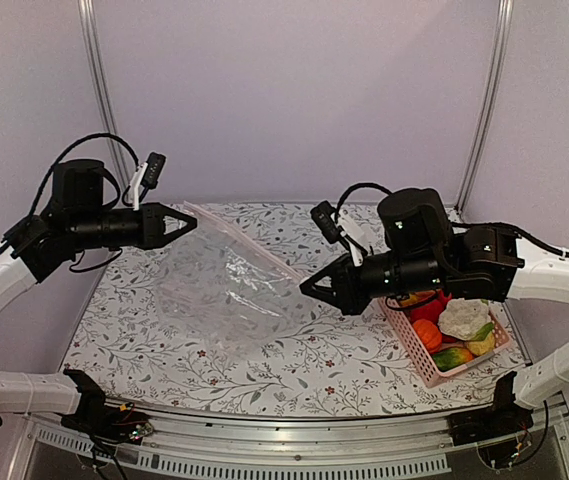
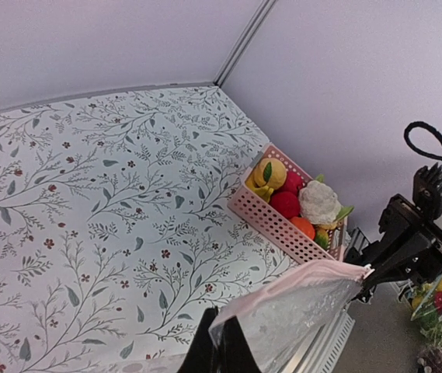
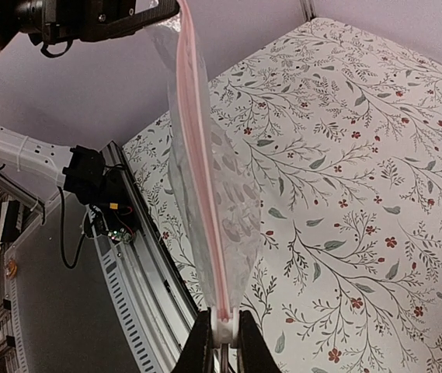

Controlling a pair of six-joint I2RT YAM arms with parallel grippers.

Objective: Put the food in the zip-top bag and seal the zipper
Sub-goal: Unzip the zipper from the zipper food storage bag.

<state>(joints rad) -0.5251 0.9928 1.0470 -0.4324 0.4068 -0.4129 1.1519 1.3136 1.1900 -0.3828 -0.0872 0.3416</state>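
Right gripper [image 3: 222, 336]: jaws narrow, pinching near end of zipper [image 3: 200, 155]. Strip's long axis runs straight away to left gripper [image 1: 190, 222], clamped on far end. Zip-top bag [image 1: 219, 290] hangs between, empty. Food [image 1: 461, 325]: in pink basket [image 1: 411, 362], beside right arm.

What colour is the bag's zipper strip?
Pale pink. The zipper strip shows best in the right wrist view.

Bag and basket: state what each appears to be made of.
Bag: thin clear plastic film, glossy. The leaf print of the table shows through it, and it hangs in soft creases. Basket: rigid pink plastic, probably moulded, matte-looking. Its wall is a regular grid of slots.
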